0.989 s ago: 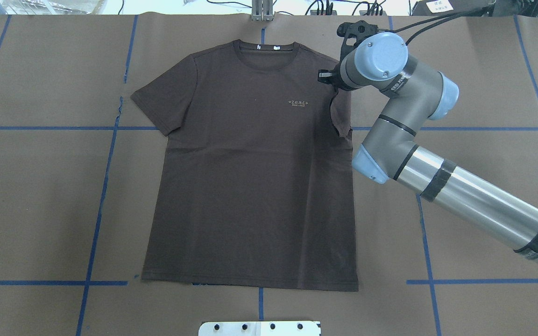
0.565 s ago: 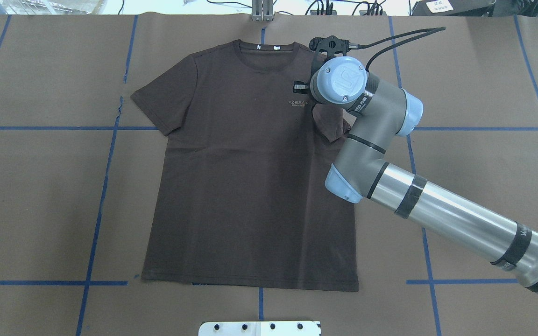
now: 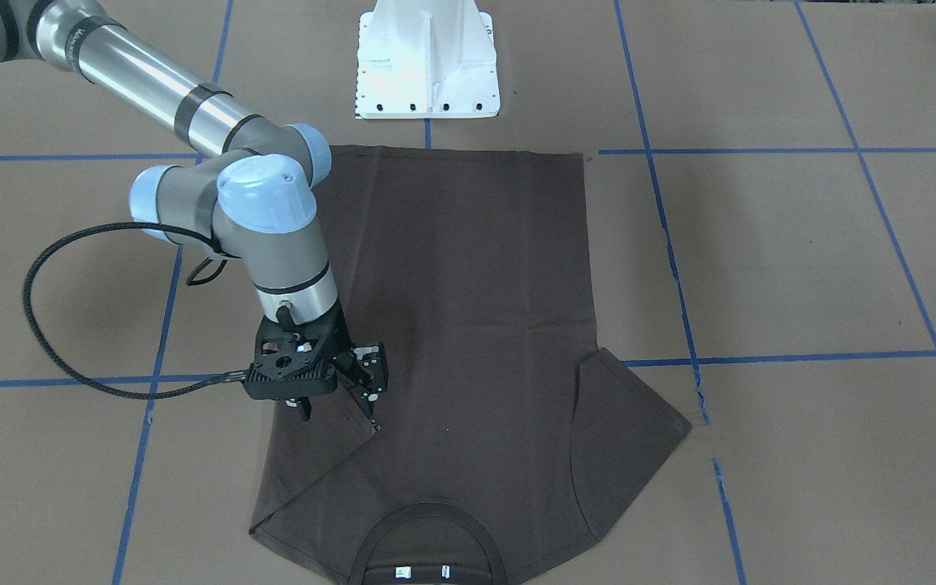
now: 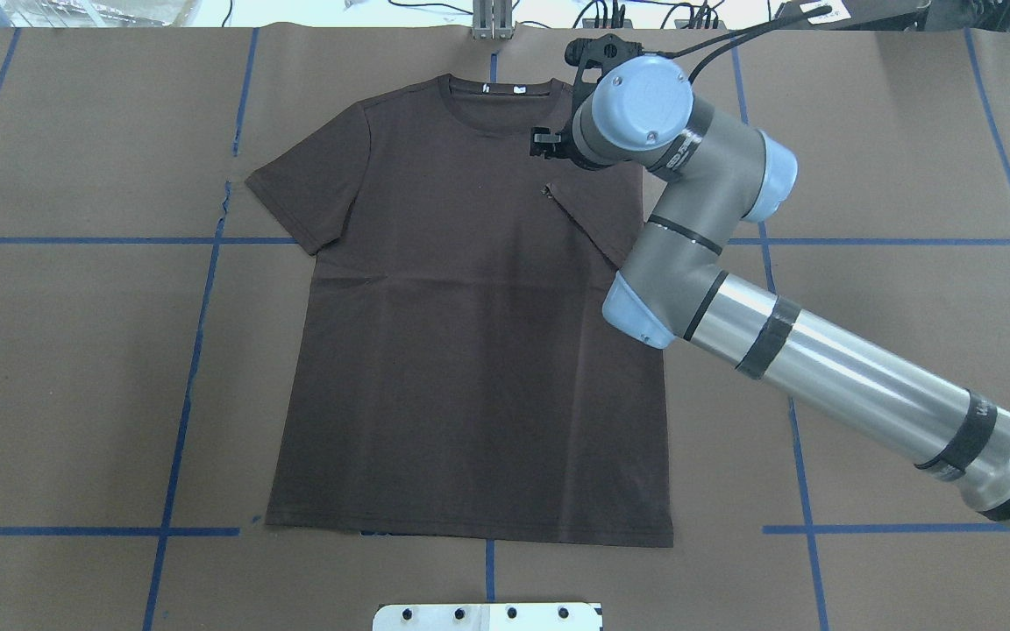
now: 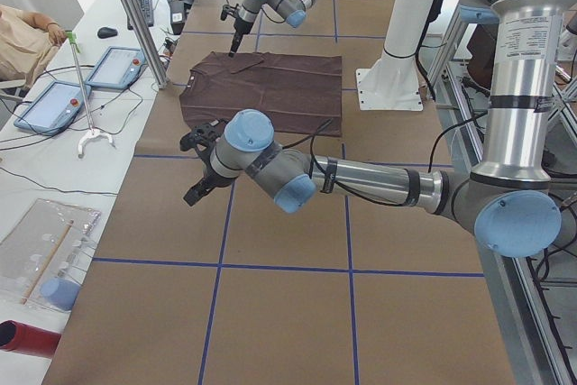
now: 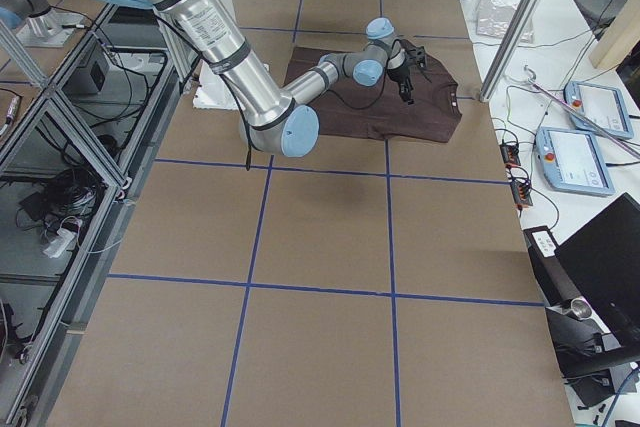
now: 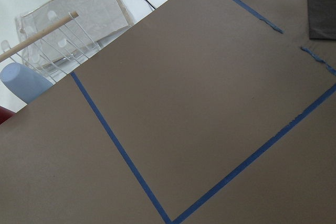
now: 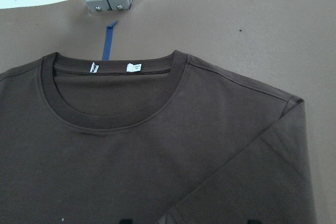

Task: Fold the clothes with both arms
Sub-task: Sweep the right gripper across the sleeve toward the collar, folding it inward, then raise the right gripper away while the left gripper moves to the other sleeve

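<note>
**Right sleeve laid in, left sleeve to follow**

The right end effector (image 3: 340, 406) hangs just above the chest of the shirt (image 4: 470, 350). Its fingers are apart and hold nothing, and both tips are clear of the cloth. Right under it lies the tip of the right sleeve (image 4: 594, 215), turned in across the chest.

The shirt lies flat and front up in the middle of the table (image 4: 75, 350), collar (image 8: 113, 121) far, hem near. The left sleeve (image 4: 312, 193) is spread out flat. The left end effector (image 5: 200, 173) hovers over bare table well left of the shirt; it is open.

The right sleeve fold looks done and let go. The next move likely calls for the right arm to lift clear. The left end effector would then come in, pinch the left sleeve's edge and carry it inward to match without dragging the body.
</note>
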Robot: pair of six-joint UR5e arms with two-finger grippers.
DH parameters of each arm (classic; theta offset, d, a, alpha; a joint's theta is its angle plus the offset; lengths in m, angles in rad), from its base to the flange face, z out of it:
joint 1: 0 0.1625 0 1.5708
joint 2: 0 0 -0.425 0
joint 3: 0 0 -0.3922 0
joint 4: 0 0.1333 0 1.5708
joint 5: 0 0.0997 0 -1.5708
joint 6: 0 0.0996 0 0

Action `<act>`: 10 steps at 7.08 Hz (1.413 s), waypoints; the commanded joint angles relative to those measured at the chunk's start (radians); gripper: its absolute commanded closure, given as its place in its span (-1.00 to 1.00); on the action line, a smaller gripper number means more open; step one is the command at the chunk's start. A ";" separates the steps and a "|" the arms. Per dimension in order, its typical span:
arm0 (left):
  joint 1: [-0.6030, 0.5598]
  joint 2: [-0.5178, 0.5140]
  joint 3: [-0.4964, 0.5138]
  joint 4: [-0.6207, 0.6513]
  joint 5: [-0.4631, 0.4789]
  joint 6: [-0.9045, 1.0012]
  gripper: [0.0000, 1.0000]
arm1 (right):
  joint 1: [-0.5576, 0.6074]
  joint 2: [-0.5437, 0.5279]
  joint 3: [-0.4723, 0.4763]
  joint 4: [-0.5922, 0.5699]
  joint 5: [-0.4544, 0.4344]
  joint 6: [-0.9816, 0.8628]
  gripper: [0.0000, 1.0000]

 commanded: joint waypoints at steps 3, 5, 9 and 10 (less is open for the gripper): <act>0.304 -0.220 0.096 -0.065 0.145 -0.511 -1.00 | 0.328 -0.227 0.221 -0.157 0.393 -0.438 -1.00; 0.448 -0.341 0.223 -0.065 0.301 -0.764 -0.76 | 0.471 -0.369 0.271 -0.156 0.511 -0.665 -1.00; 0.587 -0.443 0.391 -0.079 0.513 -0.969 -0.19 | 0.492 -0.422 0.304 -0.153 0.521 -0.691 -1.00; 0.635 -0.459 0.403 -0.079 0.559 -1.000 -0.19 | 0.492 -0.427 0.304 -0.151 0.521 -0.691 -1.00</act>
